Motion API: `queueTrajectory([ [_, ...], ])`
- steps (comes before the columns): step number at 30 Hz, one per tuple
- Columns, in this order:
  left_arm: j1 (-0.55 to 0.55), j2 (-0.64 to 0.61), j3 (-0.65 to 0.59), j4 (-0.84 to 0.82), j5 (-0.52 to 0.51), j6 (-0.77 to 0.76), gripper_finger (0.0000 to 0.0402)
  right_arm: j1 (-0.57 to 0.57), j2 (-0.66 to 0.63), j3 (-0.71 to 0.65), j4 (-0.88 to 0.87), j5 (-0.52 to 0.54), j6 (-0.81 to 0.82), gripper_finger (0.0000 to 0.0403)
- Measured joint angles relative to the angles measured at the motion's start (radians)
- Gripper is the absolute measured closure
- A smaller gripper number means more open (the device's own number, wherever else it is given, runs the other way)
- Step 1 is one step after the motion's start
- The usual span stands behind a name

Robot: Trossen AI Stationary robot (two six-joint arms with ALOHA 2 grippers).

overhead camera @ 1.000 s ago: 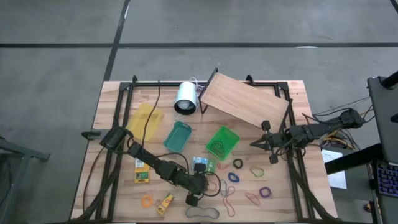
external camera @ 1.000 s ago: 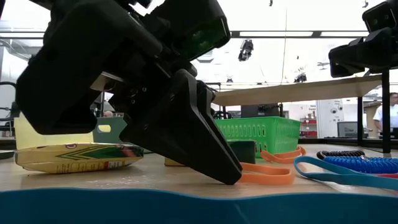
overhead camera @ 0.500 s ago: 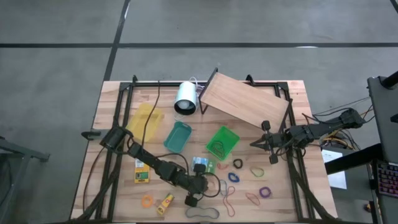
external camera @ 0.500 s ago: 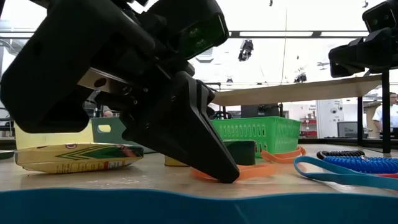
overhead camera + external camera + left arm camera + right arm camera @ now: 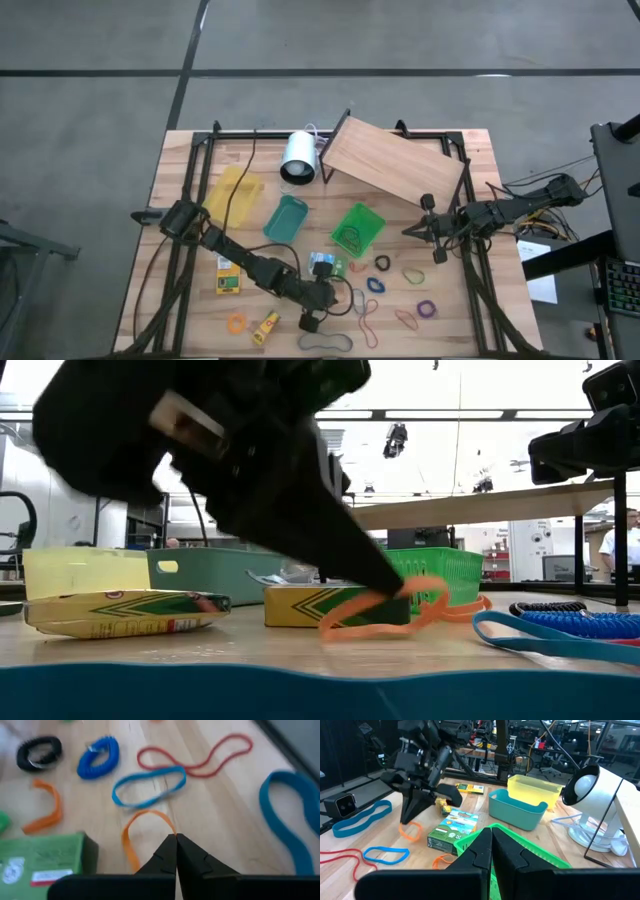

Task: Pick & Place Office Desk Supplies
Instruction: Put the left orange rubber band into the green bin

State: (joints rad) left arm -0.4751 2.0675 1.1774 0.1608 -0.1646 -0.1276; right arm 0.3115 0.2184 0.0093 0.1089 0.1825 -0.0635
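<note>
No legible text or labels.

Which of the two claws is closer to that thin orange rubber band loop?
Left. The left gripper is shut on the thin orange rubber band loop, lifting it; the right gripper hovers shut, far across the table.

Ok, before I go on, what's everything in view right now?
yellow bin: one, yellow, left
teal bin: one, teal, centre
green basket: one, green, right of teal bin
white cylinder: one, white, far edge
wooden board: one, tan, slanted, far right
yellow box: one, yellow, near left
green-and-white packet: one, near centre
loose loops: several, mixed colours, near edge
left gripper: fingers shut on orange band
right gripper: fingers shut, empty, right side
</note>
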Motion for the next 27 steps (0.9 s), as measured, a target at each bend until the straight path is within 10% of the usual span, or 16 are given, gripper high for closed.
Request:
queueTrajectory([
  [16, 0.058, -0.172, 0.002, 0.004, -0.261, 0.029, 0.0398, 0.0, 0.0, 0.0, 0.0, 0.0, 0.0, 0.0394],
  [27, 0.247, -0.189, 0.001, 0.021, -0.184, 0.04, 0.0398, 0.0, 0.0, 0.0, 0.0, 0.0, 0.0, 0.0394],
])
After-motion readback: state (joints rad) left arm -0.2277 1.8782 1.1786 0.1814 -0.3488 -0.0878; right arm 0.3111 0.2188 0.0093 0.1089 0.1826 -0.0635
